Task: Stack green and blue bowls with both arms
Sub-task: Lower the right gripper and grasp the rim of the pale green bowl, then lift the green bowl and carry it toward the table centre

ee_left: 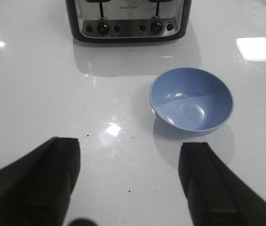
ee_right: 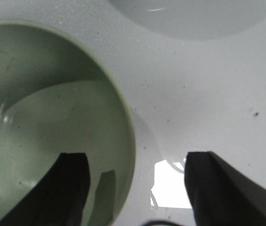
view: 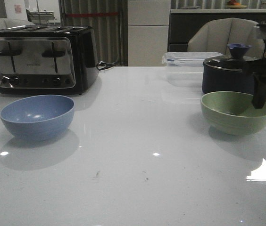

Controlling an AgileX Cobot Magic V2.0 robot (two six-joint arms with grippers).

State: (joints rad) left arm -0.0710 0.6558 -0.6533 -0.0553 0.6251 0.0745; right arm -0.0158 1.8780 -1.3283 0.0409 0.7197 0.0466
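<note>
Right tool [ee_right: 135,188] is spread wide and straddles the rim of the green bowl [view: 234,112], one finger inside, one outside, nothing gripped yet. Left tool [ee_left: 130,183] is likewise wide and empty, hovering short of the blue bowl [ee_left: 192,104]. On the worktop [view: 137,155] the bowls sit well apart, blue before the toaster [view: 41,57], green before the dark pot [view: 227,73]. Judged step: grasp of the green bowl. Next move calls for closing on the rim, then lifting.

Open tabletop [ee_left: 38,94] ahead of left claw [ee_left: 130,181]; toaster [ee_left: 128,19] beyond. Behind right claw [view: 261,96], dark pot [view: 227,75] and clear container [view: 185,68] crowding close.
</note>
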